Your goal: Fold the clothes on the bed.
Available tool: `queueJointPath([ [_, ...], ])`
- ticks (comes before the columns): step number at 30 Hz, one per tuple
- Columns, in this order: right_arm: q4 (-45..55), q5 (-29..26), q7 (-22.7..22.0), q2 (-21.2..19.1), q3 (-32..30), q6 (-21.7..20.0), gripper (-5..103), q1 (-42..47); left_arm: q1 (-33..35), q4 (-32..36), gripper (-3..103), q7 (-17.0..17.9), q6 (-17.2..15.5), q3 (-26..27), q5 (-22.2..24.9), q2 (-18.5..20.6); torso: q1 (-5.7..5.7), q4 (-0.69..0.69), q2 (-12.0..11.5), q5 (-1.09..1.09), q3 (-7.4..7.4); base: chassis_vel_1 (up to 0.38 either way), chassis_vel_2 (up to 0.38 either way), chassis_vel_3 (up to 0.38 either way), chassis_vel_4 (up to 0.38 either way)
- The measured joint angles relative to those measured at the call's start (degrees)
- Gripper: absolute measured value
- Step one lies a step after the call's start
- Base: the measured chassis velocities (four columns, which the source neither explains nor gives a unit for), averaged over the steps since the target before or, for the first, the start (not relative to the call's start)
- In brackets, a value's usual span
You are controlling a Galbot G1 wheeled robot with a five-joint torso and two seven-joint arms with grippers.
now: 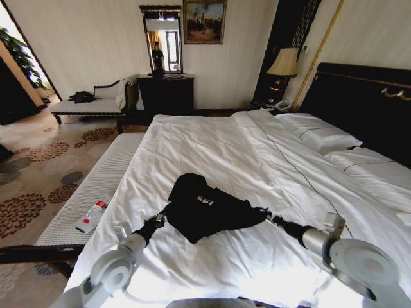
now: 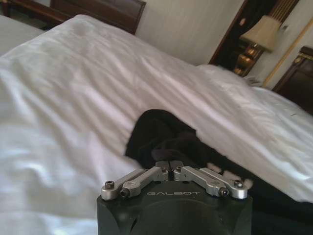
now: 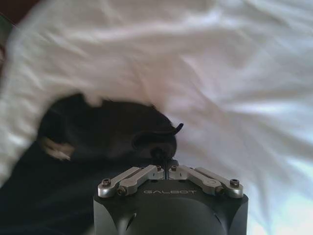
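Left gripper (image 1: pixel 158 219) is pinched down on the near-left edge of the black top (image 1: pixel 205 208), fingers drawn together with dark fabric bunched between them — same story from its wrist camera (image 2: pixel 169 163). Right gripper (image 1: pixel 268 217) is clamped on the opposite, right-hand edge, jaws closed on a fold of cloth (image 3: pixel 166 164). Top is stretched between the two, lying crumpled on the white duvet (image 1: pixel 212 154) at the foot half of the bed (image 1: pixel 359 102), nearer the robot's side than the far side. Soft matte black fabric, irregular triangular heap, peak pointing toward the headboard; small white lettering shows mid-chest, too small to read. Duvet is smooth cotton-like cloth with shallow creases, a stitched seam running crosswise. Pillows (image 1: pixel 324 138) sit flat at the dark headboard — white, rectangular. Padded ribbed bench (image 1: pixel 96 186) along the bed's left side, a small red-and-white packet (image 1: pixel 94 214) on it.
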State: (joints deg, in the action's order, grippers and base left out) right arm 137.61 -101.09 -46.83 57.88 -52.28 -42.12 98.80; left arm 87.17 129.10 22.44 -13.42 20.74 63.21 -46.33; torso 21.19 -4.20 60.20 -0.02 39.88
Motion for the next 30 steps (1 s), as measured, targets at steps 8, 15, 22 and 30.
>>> queueJointPath([
  [8,-10.9,12.1,5.3,2.0,6.0,-0.4,0,0.7,1.3,-4.1,0,0.0,-0.6,-4.2,-5.9,-1.3,0.0,0.02,0.0,0.03,0.01,0.0,0.0,0.0,0.0],
  [15,-11.2,22.3,11.2,1.5,6.3,-0.3,15,3.8,2.3,-5.4,0,-0.5,-0.8,-5.2,-8.2,-1.7,0.0,0.0,0.0,0.02,0.0,0.0,0.0,0.0,0.0],
  [22,-9.4,33.9,15.1,0.7,4.4,0.4,42,3.9,2.5,-6.7,0,-1.2,-0.7,-5.9,-10.9,-1.8,0.0,-0.02,0.0,0.01,0.01,0.0,0.0,0.0,0.0],
  [30,-15.7,28.3,22.6,-2.8,5.7,6.0,70,-9.0,3.1,-7.4,0,-1.3,-0.6,-6.2,-11.7,-1.7,0.0,0.02,0.0,0.01,0.01,0.0,0.0,0.0,0.0],
])
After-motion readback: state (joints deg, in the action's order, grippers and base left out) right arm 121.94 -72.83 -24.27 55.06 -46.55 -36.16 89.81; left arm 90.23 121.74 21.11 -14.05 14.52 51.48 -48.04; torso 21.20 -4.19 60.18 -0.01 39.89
